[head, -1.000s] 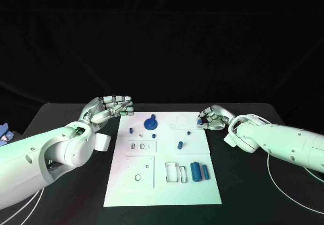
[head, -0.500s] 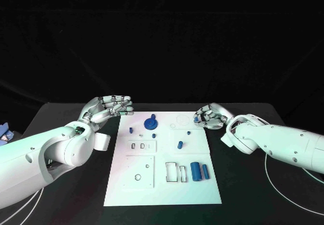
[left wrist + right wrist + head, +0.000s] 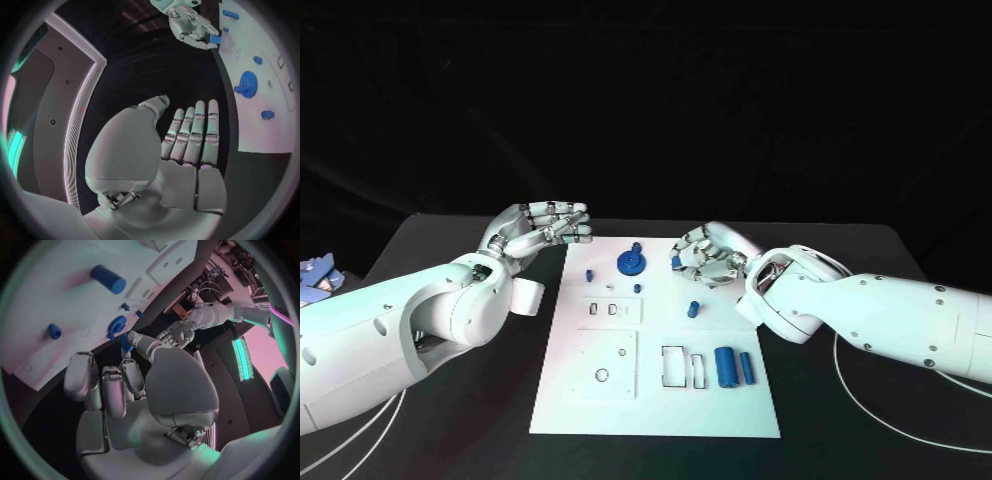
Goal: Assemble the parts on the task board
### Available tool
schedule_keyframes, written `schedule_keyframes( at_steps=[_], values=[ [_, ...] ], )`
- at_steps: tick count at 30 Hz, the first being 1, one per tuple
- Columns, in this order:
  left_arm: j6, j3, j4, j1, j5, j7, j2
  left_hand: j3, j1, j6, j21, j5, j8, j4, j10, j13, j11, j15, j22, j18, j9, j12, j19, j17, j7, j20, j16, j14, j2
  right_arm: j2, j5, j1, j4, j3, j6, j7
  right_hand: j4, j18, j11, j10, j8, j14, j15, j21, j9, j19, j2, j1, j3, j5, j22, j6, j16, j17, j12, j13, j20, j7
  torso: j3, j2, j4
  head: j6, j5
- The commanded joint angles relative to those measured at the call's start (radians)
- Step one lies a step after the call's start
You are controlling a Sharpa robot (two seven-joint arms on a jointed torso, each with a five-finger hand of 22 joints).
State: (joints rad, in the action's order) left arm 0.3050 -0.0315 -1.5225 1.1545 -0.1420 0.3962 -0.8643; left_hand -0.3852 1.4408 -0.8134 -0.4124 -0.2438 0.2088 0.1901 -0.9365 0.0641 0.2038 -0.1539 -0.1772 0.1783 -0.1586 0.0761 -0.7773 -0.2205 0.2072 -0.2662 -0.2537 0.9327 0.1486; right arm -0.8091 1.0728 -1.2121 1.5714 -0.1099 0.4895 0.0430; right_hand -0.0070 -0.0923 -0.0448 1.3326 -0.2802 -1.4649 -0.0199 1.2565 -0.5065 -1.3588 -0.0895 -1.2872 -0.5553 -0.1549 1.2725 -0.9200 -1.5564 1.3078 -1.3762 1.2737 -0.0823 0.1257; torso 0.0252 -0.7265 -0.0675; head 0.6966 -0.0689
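The white board [image 3: 661,350] holds blue parts; I see my right hand [image 3: 705,255] pinching a small blue piece [image 3: 676,262], my left hand [image 3: 538,228] empty, fingers loosely spread.

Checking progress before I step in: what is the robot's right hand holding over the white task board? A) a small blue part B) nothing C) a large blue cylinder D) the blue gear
A: the right hand pinches a small blue part over the white task board; the blue gear and large blue cylinder lie on it.
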Motion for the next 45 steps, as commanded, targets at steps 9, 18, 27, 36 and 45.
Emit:
schedule_keyframes(
  at_steps=[9, 18, 27, 36, 45],
  values=[
    [-0.014, 0.0, 0.005, 0.0, 0.003, -0.001, 0.012, -0.005, 0.001, -0.003, -0.004, 0.003, -0.006, 0.001, -0.007, 0.0, -0.003, -0.004, -0.001, 0.003, 0.001, -0.003, 0.007, -0.001, 0.041, -0.002, 0.003, -0.005, 0.009, 0.137, 0.215, 0.008, 0.018, -0.013, -0.047, 0.191, 0.005, 0.009, -0.001, -0.002, -0.083, -0.097, -0.001, 0.003, -0.055, -0.003, 0.006, 0.005, -0.003, -0.002, 0.002, 0.002, -0.004, 0.225, 0.002, 0.004, -0.002, -0.001, 0.0002, -0.003, -0.0031, 0.006, 0.042],
    [-0.014, 0.0, 0.002, 0.0, 0.003, -0.002, 0.014, -0.006, 0.0, -0.004, -0.005, 0.003, -0.005, 0.0, -0.008, 0.001, -0.003, -0.004, -0.001, 0.003, 0.001, -0.003, 0.007, -0.002, 0.04, -0.002, 0.003, -0.005, 0.009, 0.197, 0.277, 0.029, -0.011, -0.021, -0.063, 0.23, 0.007, 0.009, -0.001, 0.001, -0.087, -0.097, -0.001, 0.002, -0.056, -0.003, 0.002, 0.011, 0.0, 0.0, 0.002, 0.002, -0.004, 0.224, 0.0, 0.007, -0.003, -0.002, -0.0009, -0.003, -0.0028, 0.012, 0.052],
    [-0.014, 0.0, 0.001, 0.0, 0.003, -0.003, 0.016, -0.006, 0.0, -0.004, -0.005, 0.003, -0.005, 0.0, -0.008, 0.001, -0.003, -0.004, -0.001, 0.003, 0.001, -0.003, 0.007, -0.002, 0.04, -0.002, 0.003, -0.005, 0.009, 0.222, 0.303, 0.045, -0.03, -0.025, -0.079, 0.247, 0.008, 0.009, -0.001, 0.004, -0.089, -0.097, -0.002, 0.003, -0.056, -0.004, 0.0, 0.014, 0.001, 0.001, 0.002, 0.003, -0.004, 0.224, -0.001, 0.009, -0.003, -0.002, -0.0015, -0.003, -0.0033, 0.02, 0.058],
    [-0.016, 0.0, -0.001, 0.0, 0.003, -0.003, 0.016, -0.006, 0.0, -0.004, -0.005, 0.003, -0.005, 0.0, -0.008, 0.001, -0.003, -0.004, -0.001, 0.003, 0.001, -0.003, 0.007, -0.002, 0.04, -0.002, 0.003, -0.005, 0.009, 0.233, 0.313, 0.056, -0.045, -0.028, -0.084, 0.25, 0.01, 0.009, 0.0, 0.005, -0.092, -0.097, -0.002, 0.001, -0.056, -0.004, -0.007, 0.022, 0.005, 0.005, 0.002, 0.005, -0.004, 0.224, -0.001, 0.009, -0.003, -0.003, -0.0003, -0.003, -0.0041, 0.025, 0.058],
    [-0.016, 0.0, -0.001, 0.0, 0.003, -0.004, 0.016, -0.006, 0.0, -0.004, -0.005, 0.003, -0.005, 0.0, -0.008, 0.001, -0.003, -0.004, -0.001, 0.003, 0.001, -0.003, 0.007, -0.002, 0.04, -0.002, 0.003, -0.005, 0.009, 0.241, 0.311, 0.064, -0.056, -0.029, -0.08, 0.248, 0.017, 0.008, 0.0, 0.005, -0.095, -0.097, -0.002, -0.001, -0.055, -0.004, -0.015, 0.034, 0.01, 0.013, 0.001, 0.009, -0.004, 0.225, 0.0, 0.008, -0.003, -0.003, 0.0003, -0.002, -0.0049, 0.027, 0.055]
  ],
)
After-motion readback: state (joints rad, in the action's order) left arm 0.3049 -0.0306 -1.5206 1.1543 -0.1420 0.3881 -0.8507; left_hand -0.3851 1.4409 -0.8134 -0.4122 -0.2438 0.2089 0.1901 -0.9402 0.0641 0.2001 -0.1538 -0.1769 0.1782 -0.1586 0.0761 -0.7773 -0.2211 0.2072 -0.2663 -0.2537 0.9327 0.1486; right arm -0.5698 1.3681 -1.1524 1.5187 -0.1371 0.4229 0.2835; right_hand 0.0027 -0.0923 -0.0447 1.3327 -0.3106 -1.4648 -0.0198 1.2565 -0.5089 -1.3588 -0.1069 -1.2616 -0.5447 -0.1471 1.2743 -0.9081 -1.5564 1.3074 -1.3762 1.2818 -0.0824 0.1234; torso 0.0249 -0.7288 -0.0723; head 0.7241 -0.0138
